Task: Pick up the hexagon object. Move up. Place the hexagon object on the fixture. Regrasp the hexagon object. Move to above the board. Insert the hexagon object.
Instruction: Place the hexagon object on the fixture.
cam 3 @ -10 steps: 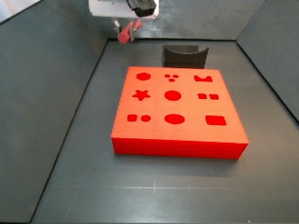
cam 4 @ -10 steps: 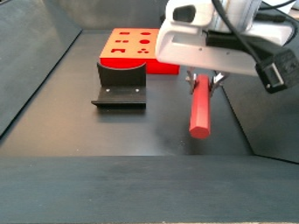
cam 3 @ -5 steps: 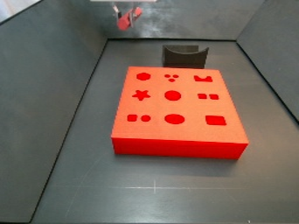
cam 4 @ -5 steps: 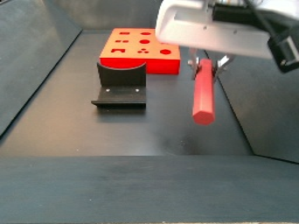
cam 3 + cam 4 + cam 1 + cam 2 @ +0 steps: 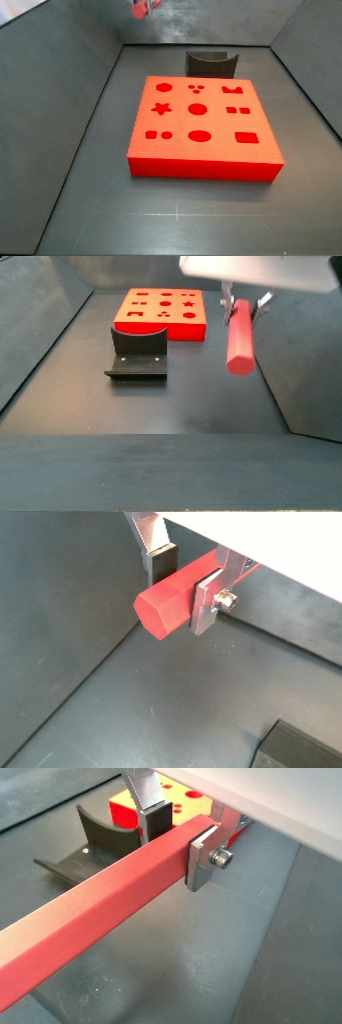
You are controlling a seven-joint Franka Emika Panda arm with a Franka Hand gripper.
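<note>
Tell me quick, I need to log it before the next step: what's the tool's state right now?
Tool: closed on the hexagon object, held in the air, clear of the fixture and the board.

1. My jaws, clamped on the rod above the bench, are flat, bright bare metal plates with dark matt pads.
2. The rod looks like smooth, matt red plastic.
3. The board is matt red-orange.
4. The fixture is dull black.
5. The bench is dark grey, faintly sheened.
</note>
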